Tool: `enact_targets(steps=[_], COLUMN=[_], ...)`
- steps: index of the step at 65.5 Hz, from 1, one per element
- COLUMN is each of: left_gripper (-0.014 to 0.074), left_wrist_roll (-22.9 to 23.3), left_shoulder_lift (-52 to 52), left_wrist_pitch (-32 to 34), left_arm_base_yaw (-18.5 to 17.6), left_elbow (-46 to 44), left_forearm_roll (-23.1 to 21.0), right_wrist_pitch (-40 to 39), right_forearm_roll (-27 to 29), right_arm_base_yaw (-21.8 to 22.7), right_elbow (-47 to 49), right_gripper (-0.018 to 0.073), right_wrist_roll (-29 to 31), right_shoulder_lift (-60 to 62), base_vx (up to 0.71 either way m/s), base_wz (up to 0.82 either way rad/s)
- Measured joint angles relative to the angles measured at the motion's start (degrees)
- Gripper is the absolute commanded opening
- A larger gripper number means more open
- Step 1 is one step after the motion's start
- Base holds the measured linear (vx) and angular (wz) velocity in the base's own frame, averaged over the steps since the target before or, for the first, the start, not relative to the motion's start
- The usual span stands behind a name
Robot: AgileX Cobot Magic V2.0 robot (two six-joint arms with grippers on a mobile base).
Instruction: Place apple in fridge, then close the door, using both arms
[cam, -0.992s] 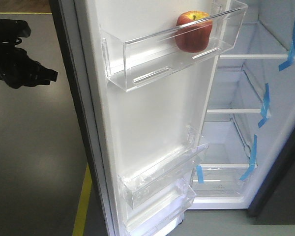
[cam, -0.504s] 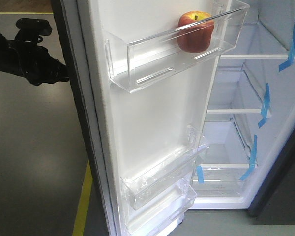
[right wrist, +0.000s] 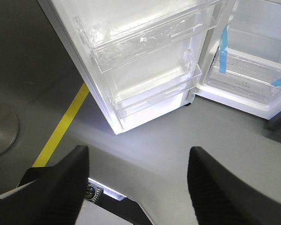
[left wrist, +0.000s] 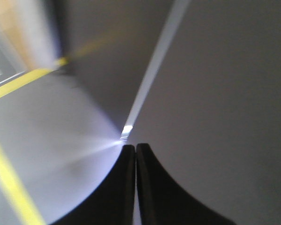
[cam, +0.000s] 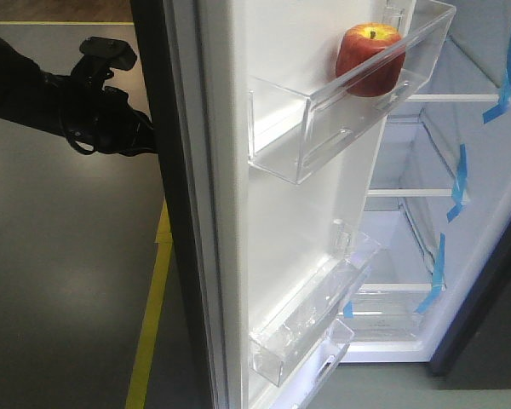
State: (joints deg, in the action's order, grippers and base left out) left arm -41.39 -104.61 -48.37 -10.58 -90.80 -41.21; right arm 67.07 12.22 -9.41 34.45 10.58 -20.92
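1. Front view: the apple (cam: 370, 58) sits in the upper door bin (cam: 324, 128), at that bin's right end, top centre-right of the frame. The bin hangs on the white inner face of the door (cam: 281, 256). No wrist view shows the apple.
2. Front view only: the left arm (cam: 60, 106) reaches in from the upper left, and its far end meets the door's dark outer edge. The fingers are hidden there.
3. Left wrist view, blurred: the left gripper (left wrist: 135, 147) is clenched, its two fingers pressed together with nothing between them. The tips sit at the foot of a pale strip on a flat grey surface. We cannot tell whether they touch it.
4. Right wrist view: the right gripper (right wrist: 138, 150) is spread wide and holds nothing, with grey floor (right wrist: 178, 136) between the fingers. It is low and well apart from the door.
5. Only this view shows the lower door bins (right wrist: 145, 42) from above and a round metal disc (right wrist: 0, 131) at the left edge.
6. The fridge (cam: 400, 247) stands open on the right, with clear shelves (cam: 409, 192) and white lining.
7. The blue tape (cam: 457, 183) strips are plain, and a yellow floor line (cam: 149, 332) runs at lower left.
8. Against the earlier front frames, the door has swung further toward closing, so its inner face looks narrower. The apple rides with it, shifted right in the frame. The left arm has come rightward, up to the door edge.
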Motion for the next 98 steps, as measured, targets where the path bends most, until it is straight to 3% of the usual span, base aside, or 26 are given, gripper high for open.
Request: enact_targets(steps=[22, 46, 65, 73, 98], left_gripper=[-0.0006, -0.0006, -0.0006, -0.0006, -0.0006], left_wrist_roll=[-8.64, -16.60, -21.91, -23.85, -25.04], left_shoulder_lift=[0.00, 0.00, -0.72, -2.86, -13.67], left_wrist_pitch=[-1.07, -0.70, 11.74, 15.42, 16.05], left_arm_base_yaw=[-4.79, -14.24, -22.40, -25.22, -30.41], left_elbow=[0.00, 0.00, -0.25, -1.93, -16.05], left_forearm_roll=[-8.95, -20.98, -27.44, -28.82, -29.56], right_wrist_pitch=[0.00, 0.00, 0.00, 0.00, 0.00], right_forearm_roll=[0.00, 0.00, 0.00, 0.00, 0.00], right_arm_base_yaw=[0.00, 0.00, 0.00, 0.00, 0.00], right_elbow=[0.00, 0.00, 0.00, 0.00, 0.00], right_gripper=[0.0434, 0.0434, 0.0434, 0.0434, 0.0434], right_wrist_roll=[0.00, 0.00, 0.00, 0.00, 0.00], right_shoulder_lift=[0.00, 0.00, 0.00, 0.00, 0.00], base_vx=[0.00, 0.00, 0.00, 0.00, 0.00], base_wz=[0.00, 0.00, 0.00, 0.00, 0.00])
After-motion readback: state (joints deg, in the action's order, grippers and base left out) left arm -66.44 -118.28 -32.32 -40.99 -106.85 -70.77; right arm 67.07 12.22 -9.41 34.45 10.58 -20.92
